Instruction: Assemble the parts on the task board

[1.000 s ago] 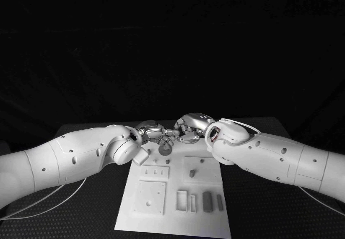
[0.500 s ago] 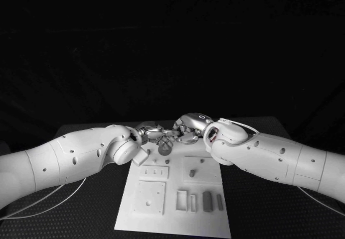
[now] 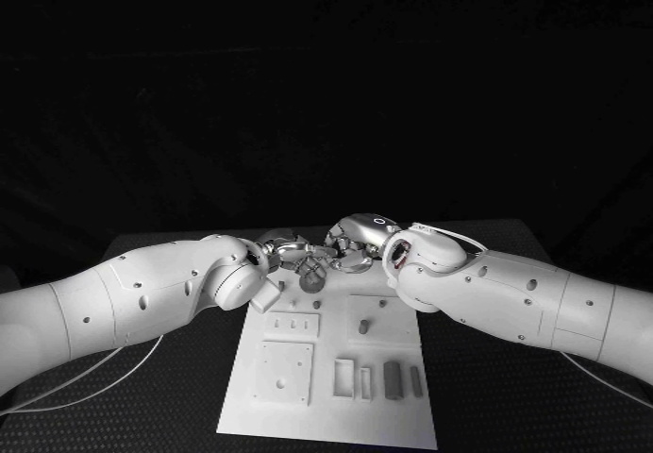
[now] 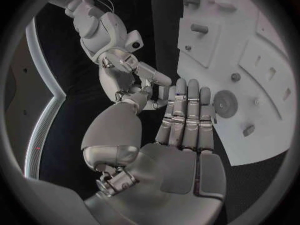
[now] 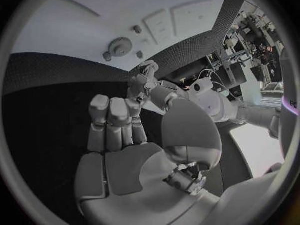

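Task board (image 3: 333,377) lies flat on the dark surface (image 3: 490,396), lower centre of the head view. Both hands meet at its far end, centre of frame. Left hand (image 3: 283,253) and right hand (image 3: 357,243) have fingertips touching; whether a small part is pinched between them, cannot tell. A round disc part (image 3: 311,279) sits just below the hands; a peg (image 3: 365,327) stands mid-board. Parts look small, rigid, light, probably smooth plastic, likely slippery: best taken by the rim or sides with fingertips.
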Robot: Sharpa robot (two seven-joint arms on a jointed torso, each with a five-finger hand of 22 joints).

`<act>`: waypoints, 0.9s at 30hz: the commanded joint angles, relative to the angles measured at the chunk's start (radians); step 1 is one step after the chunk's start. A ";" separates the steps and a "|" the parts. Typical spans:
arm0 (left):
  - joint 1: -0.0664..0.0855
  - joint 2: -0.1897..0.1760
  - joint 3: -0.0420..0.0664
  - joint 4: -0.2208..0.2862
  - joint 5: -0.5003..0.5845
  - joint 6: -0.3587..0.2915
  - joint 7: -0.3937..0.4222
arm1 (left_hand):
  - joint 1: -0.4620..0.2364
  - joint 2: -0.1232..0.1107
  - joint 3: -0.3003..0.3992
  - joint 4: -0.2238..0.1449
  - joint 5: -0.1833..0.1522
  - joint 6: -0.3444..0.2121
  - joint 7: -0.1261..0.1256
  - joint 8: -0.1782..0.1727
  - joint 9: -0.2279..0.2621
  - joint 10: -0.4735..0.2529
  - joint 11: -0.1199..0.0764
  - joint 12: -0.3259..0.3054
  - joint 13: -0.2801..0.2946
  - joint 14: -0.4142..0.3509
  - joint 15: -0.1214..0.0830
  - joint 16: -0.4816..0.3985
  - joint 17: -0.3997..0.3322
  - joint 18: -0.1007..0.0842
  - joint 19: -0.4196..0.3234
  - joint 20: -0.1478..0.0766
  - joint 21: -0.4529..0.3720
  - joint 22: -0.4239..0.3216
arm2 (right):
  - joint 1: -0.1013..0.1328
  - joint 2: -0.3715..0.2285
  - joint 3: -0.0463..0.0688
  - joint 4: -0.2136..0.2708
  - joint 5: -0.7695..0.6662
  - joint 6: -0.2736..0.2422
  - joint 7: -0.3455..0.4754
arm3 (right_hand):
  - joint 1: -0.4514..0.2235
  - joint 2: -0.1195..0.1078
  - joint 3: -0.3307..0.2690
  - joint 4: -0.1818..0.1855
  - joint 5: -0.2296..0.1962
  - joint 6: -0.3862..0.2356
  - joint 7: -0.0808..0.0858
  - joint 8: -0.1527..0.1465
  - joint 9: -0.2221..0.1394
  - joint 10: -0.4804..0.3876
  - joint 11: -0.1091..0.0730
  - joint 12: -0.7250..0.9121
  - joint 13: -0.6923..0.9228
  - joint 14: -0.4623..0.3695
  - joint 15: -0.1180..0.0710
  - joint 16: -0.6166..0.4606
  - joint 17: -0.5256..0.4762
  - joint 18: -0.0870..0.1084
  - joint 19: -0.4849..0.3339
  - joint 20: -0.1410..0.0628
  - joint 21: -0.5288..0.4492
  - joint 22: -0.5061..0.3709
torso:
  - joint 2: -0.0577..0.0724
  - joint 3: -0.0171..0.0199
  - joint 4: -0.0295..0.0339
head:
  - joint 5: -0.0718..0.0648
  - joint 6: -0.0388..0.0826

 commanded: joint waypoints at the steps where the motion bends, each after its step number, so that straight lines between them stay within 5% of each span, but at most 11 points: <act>1: 0.001 0.006 0.001 0.002 -0.002 0.008 0.007 | 0.003 0.011 0.001 -0.011 -0.001 0.009 0.000 -0.004 -0.002 0.008 0.000 0.002 0.001 -0.003 -0.005 0.006 0.000 0.006 -0.007 -0.002 0.004 0.018 | -0.001 0.006 -0.001 0.004 -0.006 0.017 0.009 | -0.001 0.002 0.006 0.002 -0.003 0.076 0.040 0.025 0.035 0.007 -0.002 0.003 0.001 0.004 -0.005 0.002 0.000 0.045 0.004 -0.001 0.007 0.002 | 0.000 -0.0004 -0.0003 | -0.001 0.000; 18: 0.000 0.012 0.000 0.001 -0.002 0.007 0.006 | 0.027 0.033 0.015 -0.065 0.001 0.022 -0.004 -0.006 -0.004 0.017 -0.005 0.003 0.004 0.000 -0.006 0.007 -0.002 0.003 -0.003 -0.003 0.002 0.017 | -0.004 0.019 -0.002 -0.005 -0.003 0.027 0.008 | -0.002 0.002 0.008 0.002 -0.002 0.076 0.040 0.024 0.035 0.008 -0.002 0.002 0.001 0.005 -0.005 0.002 0.000 0.045 0.004 -0.001 0.006 0.002 | 0.000 0.0013 -0.0006 | 0.001 -0.003; 24: -0.001 0.006 0.000 0.002 -0.001 0.006 0.009 | 0.053 0.094 0.047 -0.117 0.031 0.049 -0.016 0.002 -0.001 0.040 -0.016 0.012 0.010 0.006 -0.008 0.011 -0.003 -0.001 0.000 -0.004 0.002 0.017 | -0.005 0.019 -0.003 -0.012 -0.003 0.035 0.008 | -0.002 0.002 0.009 0.002 -0.002 0.076 0.040 0.024 0.035 0.008 -0.002 0.002 0.001 0.005 -0.005 0.001 0.000 0.045 0.005 -0.001 0.006 0.002 | 0.000 0.0015 -0.0010 | 0.001 -0.005; 27: -0.002 0.002 0.000 0.002 0.001 0.005 0.010 | 0.049 0.106 0.054 -0.126 0.032 0.055 -0.019 0.002 -0.001 0.044 -0.018 0.013 0.012 0.008 -0.009 0.011 -0.004 -0.003 0.001 -0.006 0.002 0.017 | -0.006 0.019 -0.004 -0.013 -0.002 0.039 0.009 | -0.003 0.002 0.009 0.002 -0.002 0.076 0.040 0.024 0.035 0.008 -0.002 0.002 0.001 0.005 -0.005 0.001 0.000 0.045 0.005 -0.001 0.006 0.002 | 0.000 0.0016 -0.0014 | 0.001 -0.003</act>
